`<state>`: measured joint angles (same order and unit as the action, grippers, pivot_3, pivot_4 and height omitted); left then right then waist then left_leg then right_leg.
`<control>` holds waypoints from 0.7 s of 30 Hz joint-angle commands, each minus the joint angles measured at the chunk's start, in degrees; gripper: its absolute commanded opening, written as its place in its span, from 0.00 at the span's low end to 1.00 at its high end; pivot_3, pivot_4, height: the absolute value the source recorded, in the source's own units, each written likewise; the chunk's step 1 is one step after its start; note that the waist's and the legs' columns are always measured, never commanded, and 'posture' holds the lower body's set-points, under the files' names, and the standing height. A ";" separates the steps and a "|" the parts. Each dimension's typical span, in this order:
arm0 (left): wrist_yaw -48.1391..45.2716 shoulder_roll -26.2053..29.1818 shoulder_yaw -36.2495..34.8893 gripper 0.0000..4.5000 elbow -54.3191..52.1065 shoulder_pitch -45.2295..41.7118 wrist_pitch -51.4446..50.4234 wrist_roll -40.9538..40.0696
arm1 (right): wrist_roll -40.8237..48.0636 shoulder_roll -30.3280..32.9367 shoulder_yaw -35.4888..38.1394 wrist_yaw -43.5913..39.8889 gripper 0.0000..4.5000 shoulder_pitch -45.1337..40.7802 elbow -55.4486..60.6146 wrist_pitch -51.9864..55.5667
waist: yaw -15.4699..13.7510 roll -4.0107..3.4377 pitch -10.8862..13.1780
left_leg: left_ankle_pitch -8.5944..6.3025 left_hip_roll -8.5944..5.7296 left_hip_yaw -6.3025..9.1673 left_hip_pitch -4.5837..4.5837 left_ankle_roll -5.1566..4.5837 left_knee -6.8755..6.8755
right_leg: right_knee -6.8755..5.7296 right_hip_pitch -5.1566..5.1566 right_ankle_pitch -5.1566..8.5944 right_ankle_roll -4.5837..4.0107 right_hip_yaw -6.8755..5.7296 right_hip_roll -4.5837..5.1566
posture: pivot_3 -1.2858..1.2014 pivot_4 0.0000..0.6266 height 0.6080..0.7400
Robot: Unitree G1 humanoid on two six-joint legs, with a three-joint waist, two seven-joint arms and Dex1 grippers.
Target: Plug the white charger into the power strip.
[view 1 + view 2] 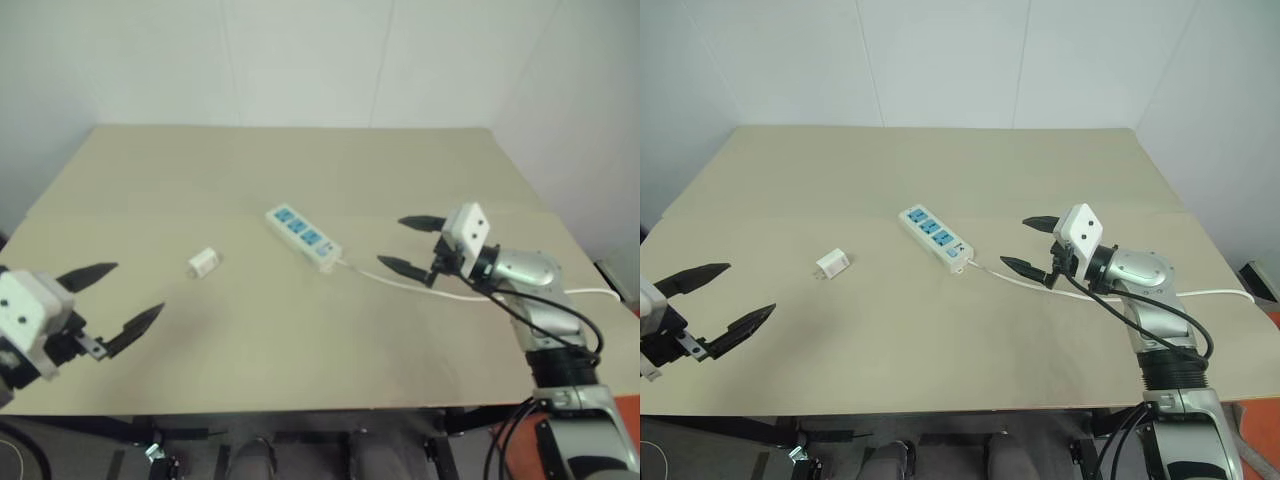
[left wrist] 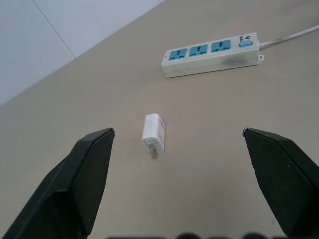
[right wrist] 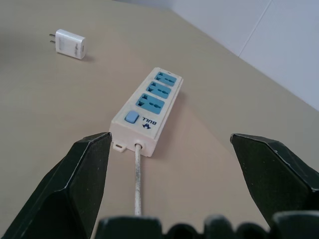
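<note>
The white charger [image 1: 203, 262] lies flat on the tan table, left of centre, its prongs showing in the left wrist view [image 2: 153, 134]. The power strip [image 1: 303, 238] lies at the table's middle with three blue sockets facing up, its thin white cord [image 1: 470, 294] running off to the right. My left gripper [image 1: 112, 298] hovers open near the front left edge, pointing toward the charger and well short of it. Over the cord my right gripper [image 1: 412, 245] stands open, aimed at the strip's cord end [image 3: 135, 144] with nothing between its fingers.
The tan table [image 1: 300, 340] has its front edge close to both arms. White walls stand behind and to the right. Black cables hang from my right arm [image 1: 560, 340].
</note>
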<state>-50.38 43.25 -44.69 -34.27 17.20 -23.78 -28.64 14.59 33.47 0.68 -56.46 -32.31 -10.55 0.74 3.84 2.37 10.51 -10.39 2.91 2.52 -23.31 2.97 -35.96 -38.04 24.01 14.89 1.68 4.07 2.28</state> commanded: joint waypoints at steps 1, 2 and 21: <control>0.12 0.90 -0.14 1.00 -0.70 -0.24 1.12 -0.72 | 0.09 0.65 0.77 0.55 1.00 -0.79 2.12 0.00 | 0.00 0.00 0.00 | 0.00 0.00 0.00 0.00 0.00 0.00 | 0.00 0.00 0.00 0.00 0.00 0.00 | 0.52 0.24 1.00; 0.10 0.90 -0.05 1.00 -0.67 -0.24 1.15 -0.70 | 0.04 0.59 0.67 0.59 1.00 -0.80 2.09 -0.04 | 0.00 0.00 0.00 | 0.00 0.00 0.00 0.00 0.00 0.00 | 0.00 0.00 0.00 0.00 0.00 0.00 | 0.52 0.24 1.00; 0.80 0.83 2.94 1.00 -0.23 -2.02 1.64 -0.37 | -8.41 -17.47 -4.95 18.40 1.00 -8.39 -13.02 1.78 | 0.17 0.00 0.00 | 0.00 0.03 0.00 -0.01 0.00 0.01 | -0.05 0.06 -0.21 -0.35 0.03 -0.06 | 0.52 0.24 1.00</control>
<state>-50.06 43.28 -41.36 -34.04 15.53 -23.55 -28.65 7.25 16.31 -4.17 -40.20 -39.41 -22.35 2.72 4.02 2.37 10.51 -10.39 2.93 2.52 -23.33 2.97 -35.96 -38.08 24.07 14.65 1.30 4.10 2.22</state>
